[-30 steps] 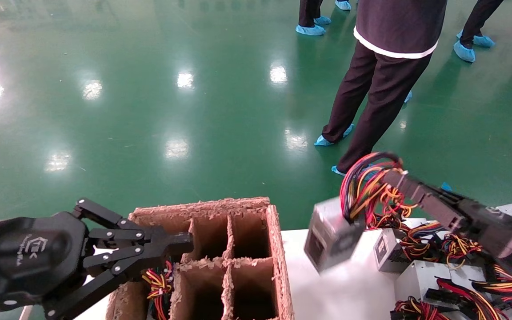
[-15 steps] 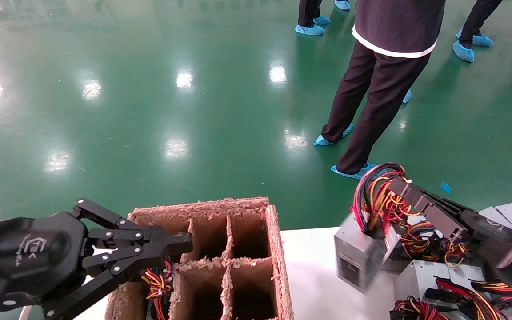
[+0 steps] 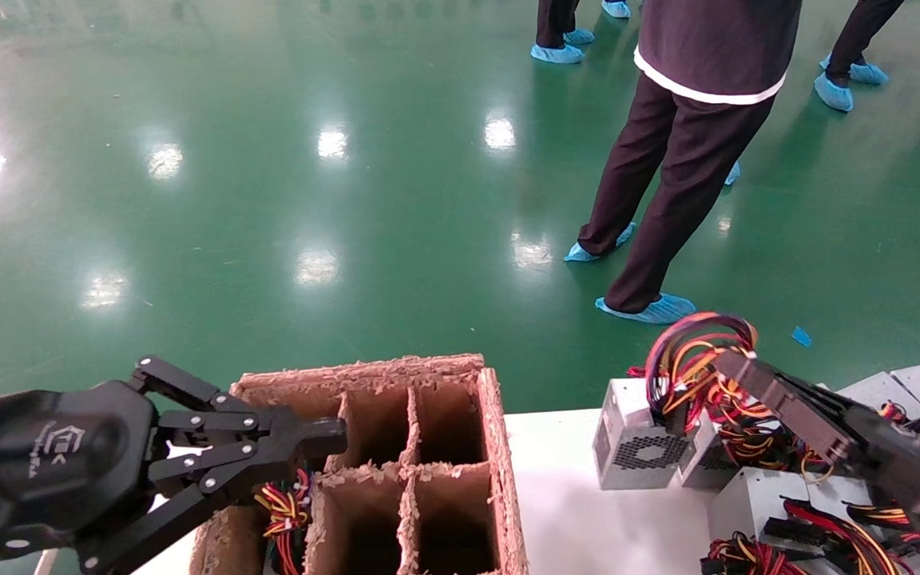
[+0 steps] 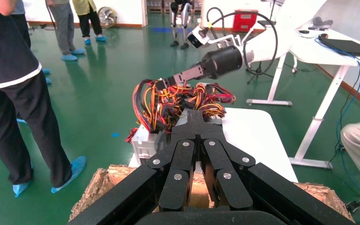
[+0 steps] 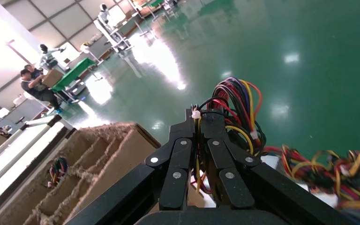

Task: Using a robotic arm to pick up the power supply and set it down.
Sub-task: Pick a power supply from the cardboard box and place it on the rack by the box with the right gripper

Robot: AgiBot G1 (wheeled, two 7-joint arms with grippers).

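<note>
1. The right pincer [image 3: 735, 369] is closed on the looped wire bundle [image 3: 691, 359] of the power supply [image 3: 637, 439].
2. The power supply sits on the white desk [image 3: 588, 511], vent face toward the near side, at the left edge of a pile of other supplies [image 3: 779, 495].
3. The left pincer [image 3: 324, 438] hangs closed and empty over the cardboard divider box [image 3: 404, 471], at the left.

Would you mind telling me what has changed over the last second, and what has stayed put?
The right hand, shut on the wire bundle, swung the power supply down and to the robot's right; it now appears to rest on the white table beside the other units. The grip has not been let go. The left hand and the pulp divider tray stayed as they were.
</note>
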